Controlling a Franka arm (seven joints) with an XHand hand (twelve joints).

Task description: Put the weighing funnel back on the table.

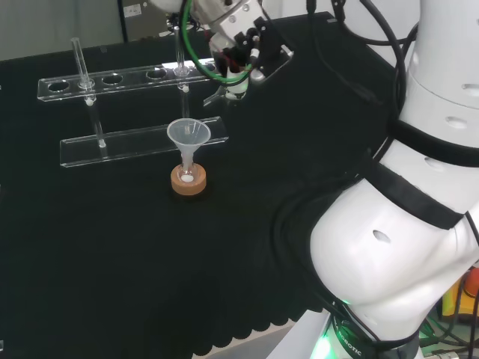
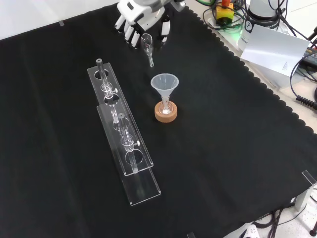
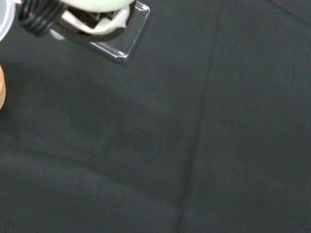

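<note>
In the front view the robot hand (image 2: 141, 17) is cut off by the edge at twelve o'clock. Its curled fingers (image 2: 131, 33) do not hide the upper end of the weighing funnel (image 2: 148, 49). In the wrist view a blurred white part of the hand covers much of the clear rack (image 3: 124, 41), and the edge clips the cork ring (image 3: 1, 90).

Robot hand (image 2: 142, 17) aloft, fingers curled
</note>
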